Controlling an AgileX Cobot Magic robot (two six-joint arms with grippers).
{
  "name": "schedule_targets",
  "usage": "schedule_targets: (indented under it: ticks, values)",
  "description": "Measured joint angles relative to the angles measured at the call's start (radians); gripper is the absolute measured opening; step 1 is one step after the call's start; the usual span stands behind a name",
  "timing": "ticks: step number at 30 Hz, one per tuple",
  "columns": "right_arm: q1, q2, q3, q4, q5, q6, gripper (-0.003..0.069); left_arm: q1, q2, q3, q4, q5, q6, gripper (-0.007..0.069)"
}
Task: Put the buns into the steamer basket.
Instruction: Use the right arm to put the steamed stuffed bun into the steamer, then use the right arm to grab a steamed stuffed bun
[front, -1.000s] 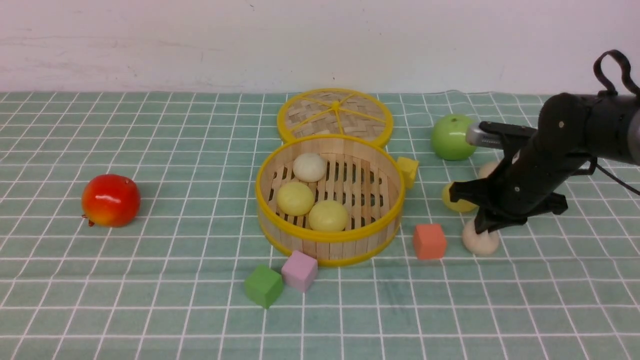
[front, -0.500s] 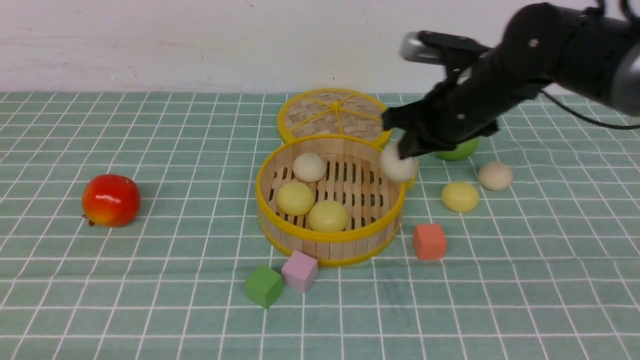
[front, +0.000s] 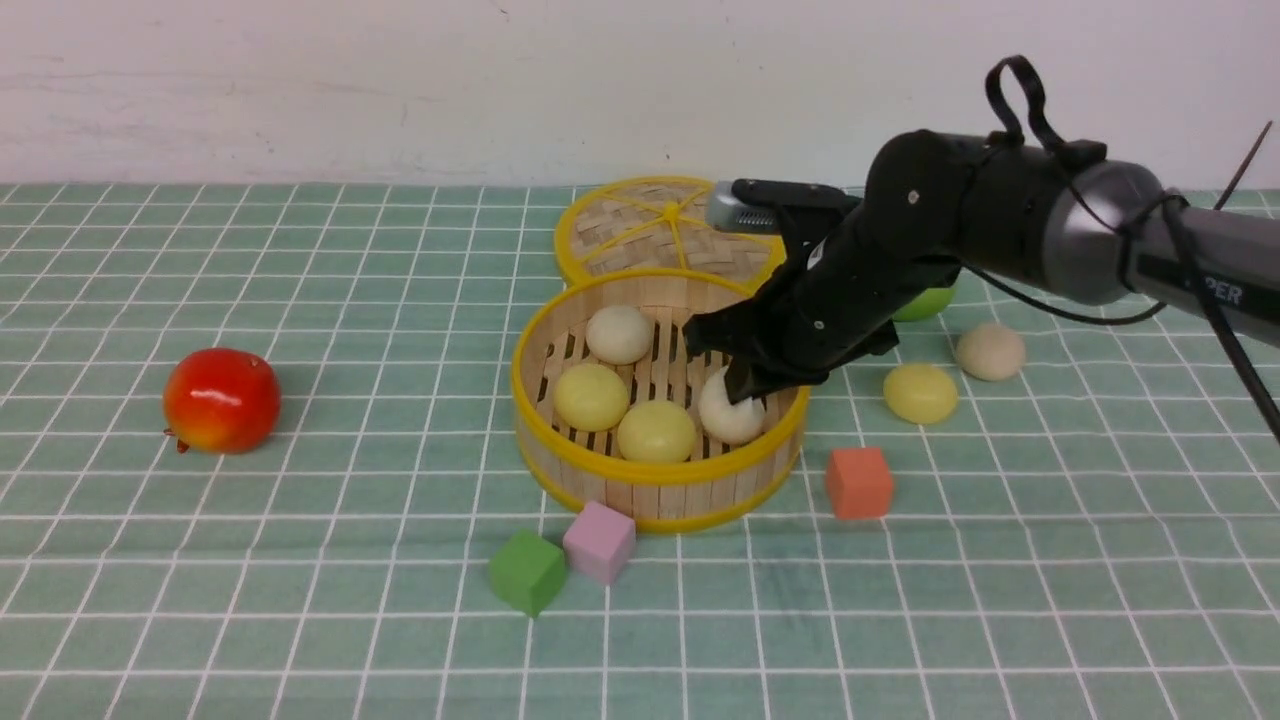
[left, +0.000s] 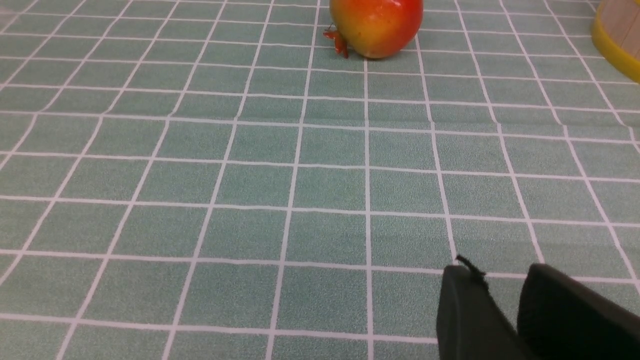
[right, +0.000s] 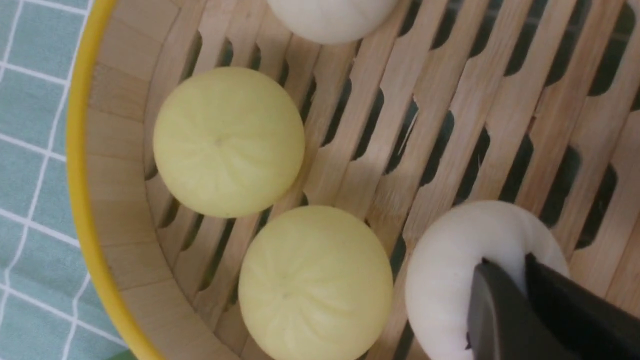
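The steamer basket (front: 655, 480) stands mid-table and holds one off-white bun (front: 619, 334) and two pale yellow buns (front: 591, 396) (front: 656, 431). My right gripper (front: 742, 385) reaches down inside the basket's right side, shut on a white bun (front: 728, 412) that sits at the slatted floor. In the right wrist view its fingertips (right: 492, 280) pinch into that bun (right: 450, 270) beside a yellow bun (right: 315, 282). A yellow bun (front: 920, 393) and a beige bun (front: 990, 351) lie on the cloth to the right. My left gripper (left: 500, 272) hovers over bare cloth, slightly open, holding nothing.
The woven lid (front: 650, 225) lies behind the basket. A green apple (front: 925, 302) is partly hidden behind my right arm; a red fruit (front: 221, 400) sits far left. Orange (front: 859, 482), pink (front: 598, 541) and green (front: 527, 571) cubes lie in front of the basket.
My right gripper lifted the white bun from the cloth at the right, carried it leftward over the basket rim and lowered it inside. The left arm has not moved.
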Motion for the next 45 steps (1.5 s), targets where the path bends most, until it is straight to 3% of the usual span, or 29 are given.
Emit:
schedule_targets:
  ticks: [2, 7, 9, 10, 15, 23, 30, 38, 45]
  values:
    - [0.0, 0.001, 0.0, -0.008, 0.0, 0.0, 0.0072, 0.0, 0.0, 0.0, 0.0, 0.0, 0.0, 0.0165]
    - [0.0, 0.001, 0.0, -0.018, 0.004, 0.0, 0.0281, 0.0, 0.0, 0.0, 0.0, 0.0, 0.0, 0.0165]
    - [0.0, 0.001, 0.0, -0.018, 0.004, 0.0, 0.0323, 0.0, 0.0, 0.0, 0.0, 0.0, 0.0, 0.0165]
    - [0.0, -0.008, 0.0, -0.019, 0.003, 0.0, 0.0386, 0.0, 0.0, 0.0, 0.0, 0.0, 0.0, 0.0165]
    - [-0.023, -0.073, 0.0, -0.048, -0.002, 0.0, 0.0461, 0.0, 0.0, 0.0, 0.0, 0.0, 0.0, 0.0171]
    - [-0.156, -0.105, -0.003, -0.095, 0.077, 0.02, 0.0452, 0.0, 0.0, 0.0, 0.0, 0.0, 0.0, 0.0181]
    - [-0.27, -0.083, -0.003, -0.097, 0.102, 0.043, 0.0397, 0.0, 0.0, 0.0, 0.0, 0.0, 0.0, 0.0185]
    - [-0.288, -0.028, -0.003, -0.096, 0.038, 0.043, 0.0296, 0.0, 0.0, 0.0, 0.0, 0.0, 0.0, 0.0185]
    - [-0.288, 0.027, -0.003, -0.094, -0.014, 0.043, 0.0271, 0.0, 0.0, 0.0, 0.0, 0.0, 0.0, 0.0185]
